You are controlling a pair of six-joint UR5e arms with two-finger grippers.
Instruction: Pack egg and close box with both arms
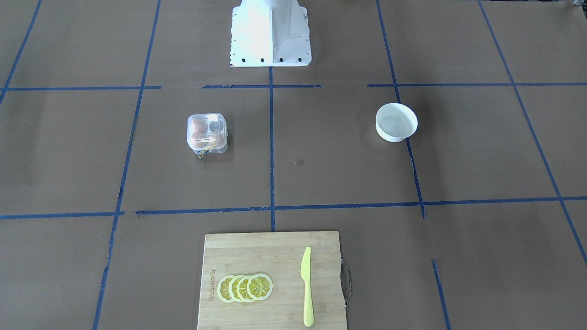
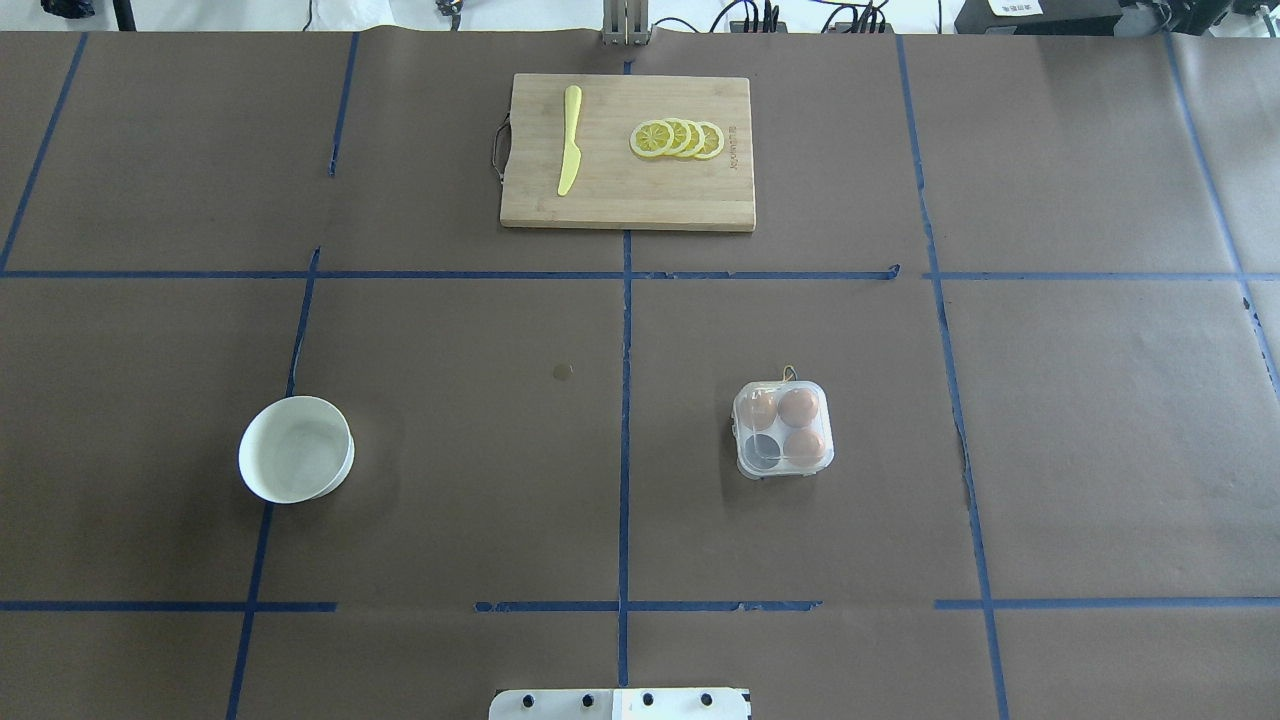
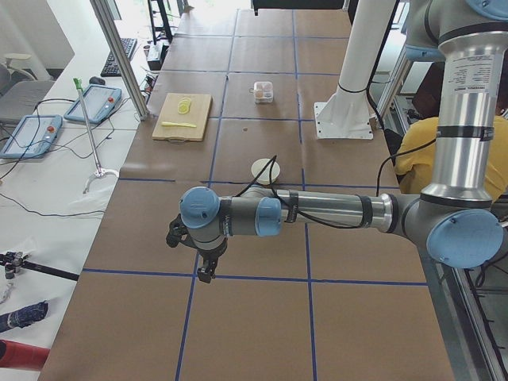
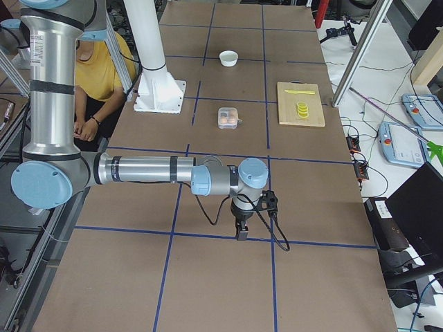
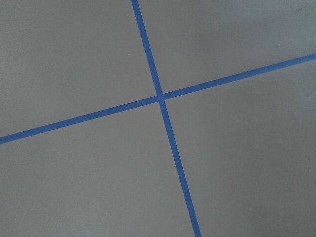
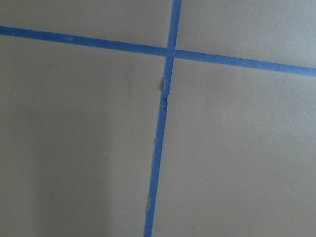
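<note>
Three brown eggs (image 2: 798, 406) sit in the clear egg carton (image 2: 765, 450), lid apparently down. The left gripper (image 3: 208, 270) and right gripper (image 4: 242, 230) hang well apart from it, both open. It looks finished: just confirm the latch.

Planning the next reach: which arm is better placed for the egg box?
Right. In the overhead view the box sits right of the centre tape line, the robot's right half. The left pincer and right pincer both hang over the table's ends, far off.

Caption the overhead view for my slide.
Box with three eggs right, bowl left, board with knife and lemon slices beyond.
</note>
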